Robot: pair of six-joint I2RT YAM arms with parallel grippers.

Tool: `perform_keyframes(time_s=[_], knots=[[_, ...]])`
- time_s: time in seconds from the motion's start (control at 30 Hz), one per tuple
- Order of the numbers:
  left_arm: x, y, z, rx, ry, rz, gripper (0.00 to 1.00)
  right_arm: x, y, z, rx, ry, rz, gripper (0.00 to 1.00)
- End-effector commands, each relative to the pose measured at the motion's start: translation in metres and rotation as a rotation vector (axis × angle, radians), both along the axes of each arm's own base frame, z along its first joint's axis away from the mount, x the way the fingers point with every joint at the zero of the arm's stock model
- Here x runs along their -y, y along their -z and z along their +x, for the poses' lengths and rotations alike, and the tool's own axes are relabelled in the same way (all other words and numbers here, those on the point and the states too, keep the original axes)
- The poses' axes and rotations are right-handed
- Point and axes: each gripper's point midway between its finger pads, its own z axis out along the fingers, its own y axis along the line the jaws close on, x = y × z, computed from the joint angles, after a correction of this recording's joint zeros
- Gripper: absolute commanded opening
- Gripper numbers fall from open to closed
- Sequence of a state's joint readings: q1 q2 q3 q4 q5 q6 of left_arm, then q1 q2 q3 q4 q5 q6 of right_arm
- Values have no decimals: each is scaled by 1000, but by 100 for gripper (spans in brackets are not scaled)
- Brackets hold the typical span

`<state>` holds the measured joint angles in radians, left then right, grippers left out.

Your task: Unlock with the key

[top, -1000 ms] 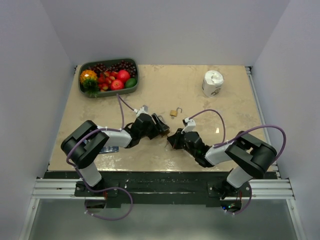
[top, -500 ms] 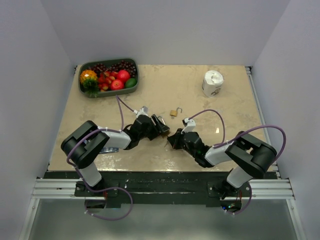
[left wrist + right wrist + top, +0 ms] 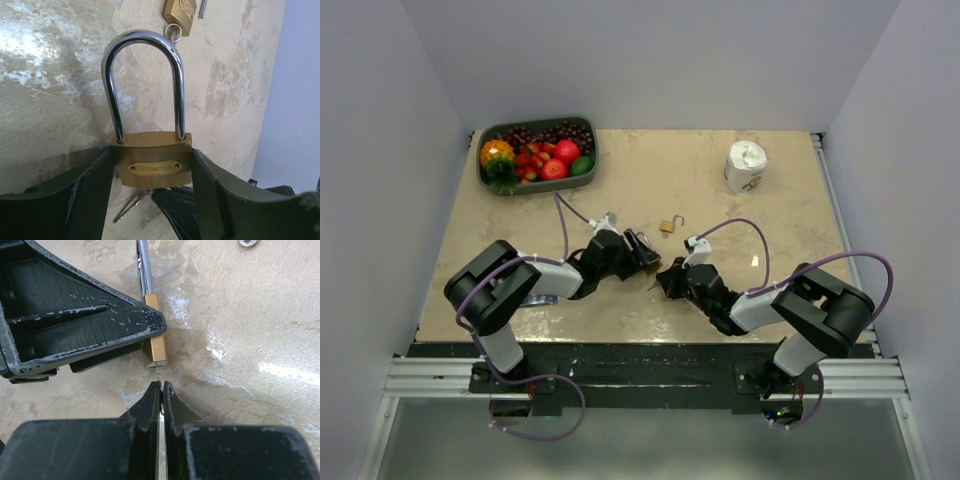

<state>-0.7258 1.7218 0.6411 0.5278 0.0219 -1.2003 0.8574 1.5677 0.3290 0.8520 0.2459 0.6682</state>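
Counter [image 3: 650, 170] first, pale and marbled, with both arms folded low over its near middle: left arm [image 3: 535, 275] and right arm [image 3: 770, 300], nose to nose. Only the overhead view gives you the far corners, with a fruit tray [image 3: 594, 150] at the far left and a paper roll [image 3: 746, 166] at the far right. It can't show you the grips, though; the wrist cameras do.

Your left wrist view has the left jaws clamped on the brass body of the big padlock [image 3: 152, 165], one finger on each side, its shackle standing shut. Beyond it on the counter lies the small padlock [image 3: 181, 11]; the overhead view shows its shackle swung open, just past the two wrists.

And the key [image 3: 132, 205]: from the left wrist it pokes out silvery just beneath the big padlock's body. From the right wrist you see it only edge-on, a thin sliver pinched in the right jaws, which are squeezed nearly together. Its tip is still clear of the underside of the brass body.
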Motion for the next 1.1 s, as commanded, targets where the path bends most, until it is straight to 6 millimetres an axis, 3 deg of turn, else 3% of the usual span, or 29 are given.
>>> perform_keyframes(time_s=[0.0,0.4,0.9,1.07], knots=[[28,-15,-21,22,153,-84,0,12,-32,27,131,120,17,0],[46,-12,-42,20,241,-79,0,27,-36,30,169,175,-9,0],[48,9,-67,1,360,-2,0,46,-56,32,242,238,-15,0],[49,6,-69,7,371,-12,0,50,-61,35,255,264,-12,0]])
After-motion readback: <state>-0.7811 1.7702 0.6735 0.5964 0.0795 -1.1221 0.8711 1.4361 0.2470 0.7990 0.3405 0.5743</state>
